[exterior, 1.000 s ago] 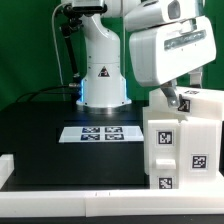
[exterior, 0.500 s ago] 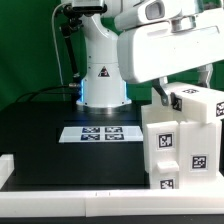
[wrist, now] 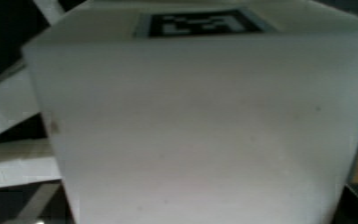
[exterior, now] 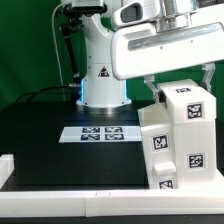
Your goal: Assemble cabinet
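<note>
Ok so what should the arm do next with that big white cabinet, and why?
Probably a slow, straight lift. The gripper sits right above the cabinet, whose top face fills the wrist view, but whether the fingers have closed on it is hidden.

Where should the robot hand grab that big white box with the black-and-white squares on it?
Probably from above, pinching the upper block of the large white plastic cabinet across two opposite flat sides. It stands tilted on the black table, and its top is the narrowest part. The gripper is partly visible below the arm's casing.

No words or numbers are legible; only a triangular warning sign (exterior: 102, 72) on the white robot base (exterior: 103, 85).
</note>
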You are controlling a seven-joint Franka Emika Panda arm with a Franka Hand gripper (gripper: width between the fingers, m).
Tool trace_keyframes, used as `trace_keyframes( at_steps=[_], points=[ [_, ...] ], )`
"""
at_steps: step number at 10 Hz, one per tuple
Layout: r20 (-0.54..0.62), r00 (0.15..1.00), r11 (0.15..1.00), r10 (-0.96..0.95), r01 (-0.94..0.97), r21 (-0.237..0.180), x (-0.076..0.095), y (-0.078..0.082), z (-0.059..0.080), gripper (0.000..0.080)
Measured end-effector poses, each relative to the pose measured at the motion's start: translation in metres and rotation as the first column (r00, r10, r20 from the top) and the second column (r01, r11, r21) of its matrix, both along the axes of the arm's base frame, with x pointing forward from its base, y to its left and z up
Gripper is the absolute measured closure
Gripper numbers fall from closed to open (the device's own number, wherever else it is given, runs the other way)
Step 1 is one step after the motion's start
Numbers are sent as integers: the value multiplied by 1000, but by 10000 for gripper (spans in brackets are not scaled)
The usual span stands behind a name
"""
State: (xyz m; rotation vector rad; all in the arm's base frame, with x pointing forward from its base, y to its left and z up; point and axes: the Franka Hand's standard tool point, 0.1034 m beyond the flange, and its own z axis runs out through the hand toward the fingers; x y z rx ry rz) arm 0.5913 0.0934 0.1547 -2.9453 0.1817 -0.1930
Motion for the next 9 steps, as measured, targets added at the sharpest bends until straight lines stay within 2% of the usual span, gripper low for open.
trace_keyframes(
  at_steps=[3,5,7,9],
  points=[
    [-36,977,977,-211,212,20,-3,-1,-1,236],
    [-76,945,947,-318,320,16,-7,-5,-1,236],
    [-82,945,947,-317,320,15,-8,-7,-1,236],
    [-82,945,948,-316,318,15,-8,-6,-2,36]
  ],
)
